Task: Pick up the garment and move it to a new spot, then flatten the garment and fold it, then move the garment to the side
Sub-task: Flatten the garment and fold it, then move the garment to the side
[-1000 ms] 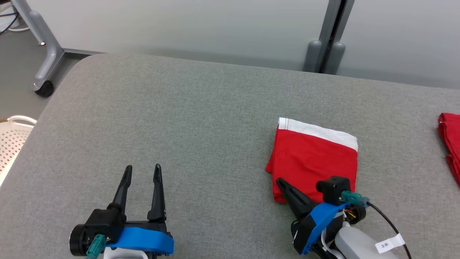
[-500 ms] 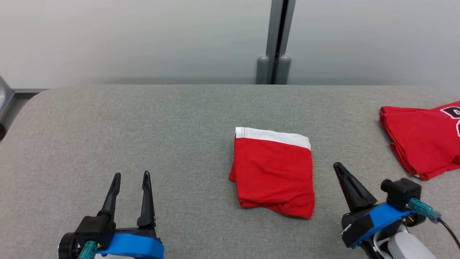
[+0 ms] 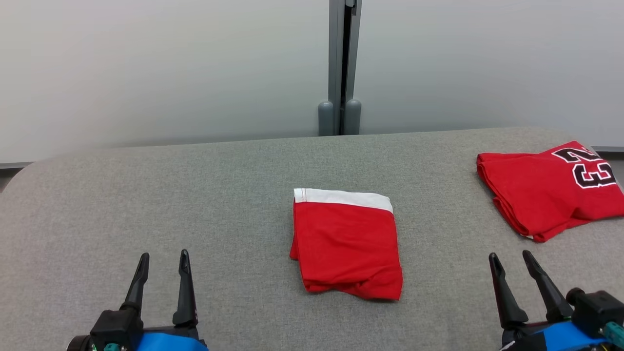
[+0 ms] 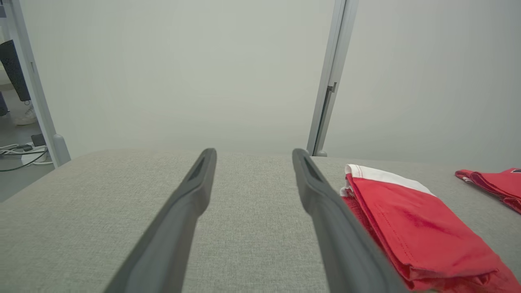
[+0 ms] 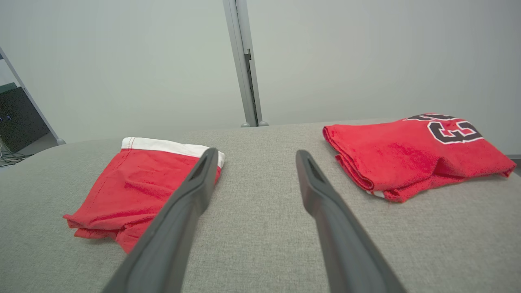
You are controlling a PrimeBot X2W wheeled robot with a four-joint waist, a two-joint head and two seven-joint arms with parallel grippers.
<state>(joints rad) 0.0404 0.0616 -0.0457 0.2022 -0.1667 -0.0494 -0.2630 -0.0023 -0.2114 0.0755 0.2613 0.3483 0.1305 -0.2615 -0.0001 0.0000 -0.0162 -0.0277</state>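
Two tools confirmed apart and empty: left tool [image 3: 164,254], right tool [image 3: 509,255]. I note the folded red garment [image 3: 347,246] flat on the grey counter [image 3: 195,195], between them, touched by neither.

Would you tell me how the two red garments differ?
The white-banded garment has a plain red face; the numbered jersey bears black numerals. The white-banded garment lies at the middle of the table; the numbered jersey lies skewed at its right end. Both are red and folded.
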